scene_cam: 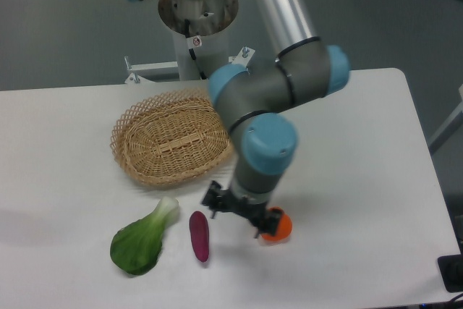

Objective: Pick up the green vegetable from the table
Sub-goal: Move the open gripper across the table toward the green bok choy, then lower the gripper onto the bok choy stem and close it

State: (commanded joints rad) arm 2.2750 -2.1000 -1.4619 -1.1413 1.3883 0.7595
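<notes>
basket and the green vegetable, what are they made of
Basket: woven wicker or rattan, tan and matte, with an open lattice rim. Green vegetable: probably molded plastic or rubber, smooth with green leaves, a white stalk and faint sheen; it cannot be told which.

a plain grey floor (65, 19) filled the space behind the white table (376, 179). a white post (192, 56) on a metal bracket (145, 70) stood at the far edge. soft, even light cast faint shadows on the tabletop.
</notes>
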